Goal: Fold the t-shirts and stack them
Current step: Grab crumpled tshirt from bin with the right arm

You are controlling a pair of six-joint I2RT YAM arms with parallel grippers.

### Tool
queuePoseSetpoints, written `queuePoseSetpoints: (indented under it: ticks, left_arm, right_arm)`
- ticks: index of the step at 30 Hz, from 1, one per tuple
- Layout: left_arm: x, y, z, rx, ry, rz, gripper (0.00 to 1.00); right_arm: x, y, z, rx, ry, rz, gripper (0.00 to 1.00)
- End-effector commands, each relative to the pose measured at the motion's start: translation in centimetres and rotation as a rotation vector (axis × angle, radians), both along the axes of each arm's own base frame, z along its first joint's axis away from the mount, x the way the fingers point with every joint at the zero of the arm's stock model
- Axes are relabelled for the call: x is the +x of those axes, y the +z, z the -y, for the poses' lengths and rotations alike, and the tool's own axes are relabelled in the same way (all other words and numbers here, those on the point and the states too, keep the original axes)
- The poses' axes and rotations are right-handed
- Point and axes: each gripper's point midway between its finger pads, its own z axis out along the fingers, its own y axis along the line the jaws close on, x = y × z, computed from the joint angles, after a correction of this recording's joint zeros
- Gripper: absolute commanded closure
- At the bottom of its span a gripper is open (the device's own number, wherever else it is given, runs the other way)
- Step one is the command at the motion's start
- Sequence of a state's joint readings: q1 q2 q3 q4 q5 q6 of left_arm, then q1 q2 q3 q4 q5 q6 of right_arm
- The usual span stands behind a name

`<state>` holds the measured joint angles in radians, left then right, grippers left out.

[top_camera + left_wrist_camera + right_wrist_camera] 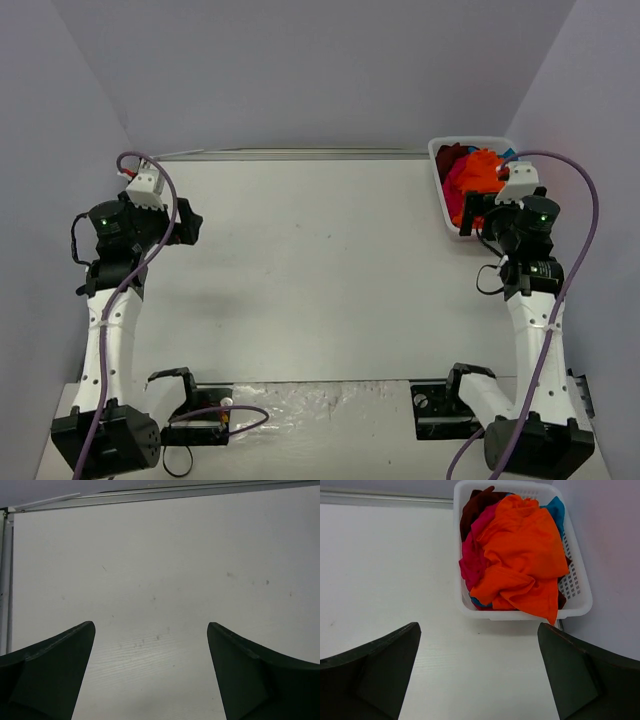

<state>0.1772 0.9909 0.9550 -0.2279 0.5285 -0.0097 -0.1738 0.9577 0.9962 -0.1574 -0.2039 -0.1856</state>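
Observation:
The t-shirts lie crumpled in a heap inside a white plastic basket [530, 614] at the table's back right corner [441, 200]. A bright orange shirt [520, 555] is on top [480, 172] and droops over the basket's near rim. Under it are a magenta one [471, 562], a dark red one [472, 510] and a teal one [556, 507]. My right gripper [477, 626] hovers open just short of the basket, holding nothing [478, 215]. My left gripper [150, 626] is open over bare white table at the far left [188, 225].
Grey walls close in on both sides and at the back. A metal rail [165, 492] runs along the table's far edge. The arm bases and purple cables [210, 415] sit at the near edge. The basket stands tight against the right wall.

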Motion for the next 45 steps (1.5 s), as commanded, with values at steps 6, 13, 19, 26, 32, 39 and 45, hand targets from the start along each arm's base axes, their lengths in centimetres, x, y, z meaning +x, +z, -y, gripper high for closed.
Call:
queuePoseSetpoints:
  ticks: [6, 13, 19, 26, 32, 39, 45]
  left_arm:
    - [0.3, 1.4, 1.7, -0.106, -0.084, 0.021, 0.06]
    - [0.4, 1.4, 1.4, -0.083, -0.075, 0.032, 0.06]
    - [0.6, 0.3, 0.9, -0.077, -0.048, -0.005, 0.06]
    - [0.7, 0.0, 0.5, -0.044, -0.039, 0.004, 0.06]
    - [0.5, -0.5, 1.2, -0.058, -0.082, -0.006, 0.06]
    - [0.6, -1.0, 1.1, -0.047, -0.087, -0.02, 0.06]
    - [0.5, -1.0, 1.2, -0.044, -0.089, -0.021, 0.06]
  right_arm:
    - [-2.4, -0.1, -5.5, 0.057, 0.356, 0.114, 0.0]
    - [1.6, 0.7, -0.6, 0.051, 0.073, 0.066, 0.0]
    - [6.7, 1.9, 6.1, -0.186, -0.228, 0.005, 0.0]
    - [12.4, -2.3, 7.9, -0.213, -0.266, -0.069, 0.0]
    - [15.2, -8.4, 8.5, -0.204, -0.239, -0.198, 0.02]
    - [17.0, -12.4, 9.6, -0.175, -0.247, -0.273, 0.03]
    - [17.0, -13.7, 9.6, -0.168, -0.238, -0.311, 0.57]
